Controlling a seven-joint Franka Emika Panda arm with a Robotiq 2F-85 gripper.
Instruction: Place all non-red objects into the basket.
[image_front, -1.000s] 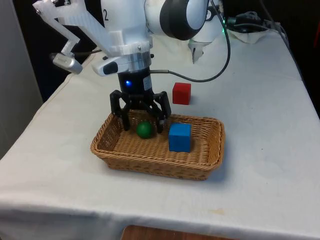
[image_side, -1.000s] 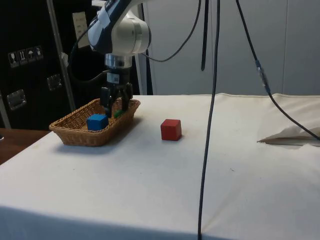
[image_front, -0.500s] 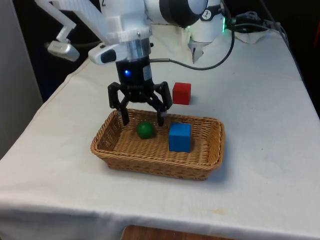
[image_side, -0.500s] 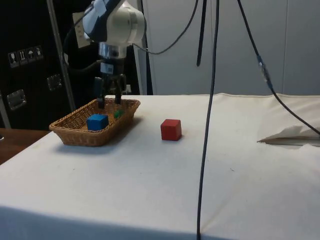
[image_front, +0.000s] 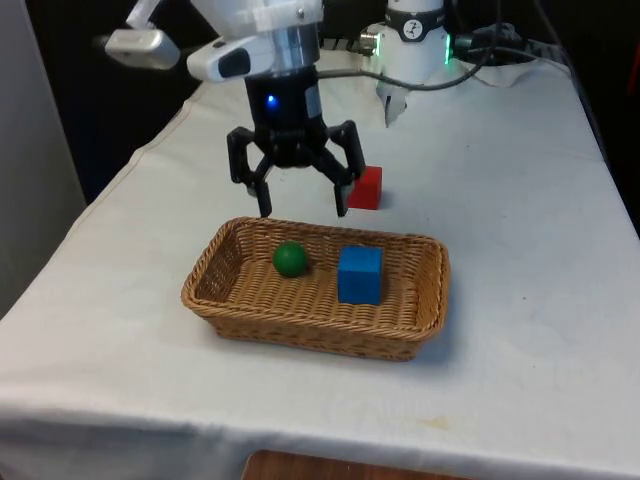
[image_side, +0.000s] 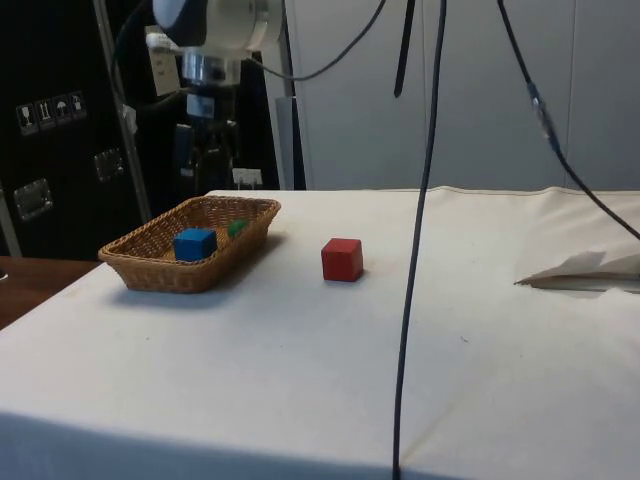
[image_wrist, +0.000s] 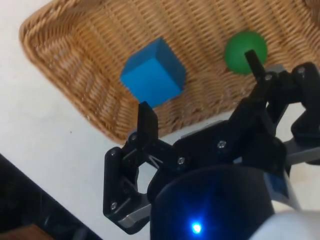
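Tool (image_front: 303, 204) hangs released and empty above the far rim of the basket (image_front: 420, 325). Green ball (image_front: 290, 259) and blue cube (image_front: 359, 274) both lie inside the basket, apart from each other. Red cube (image_front: 365, 186) sits on the bench (image_front: 520, 250) just behind the basket, partly covered by one tool finger in the front view. Judgement: placing step looks done; the next move needs only a clear retreat, leaving the red cube. Ball is barely discernible in the side view.
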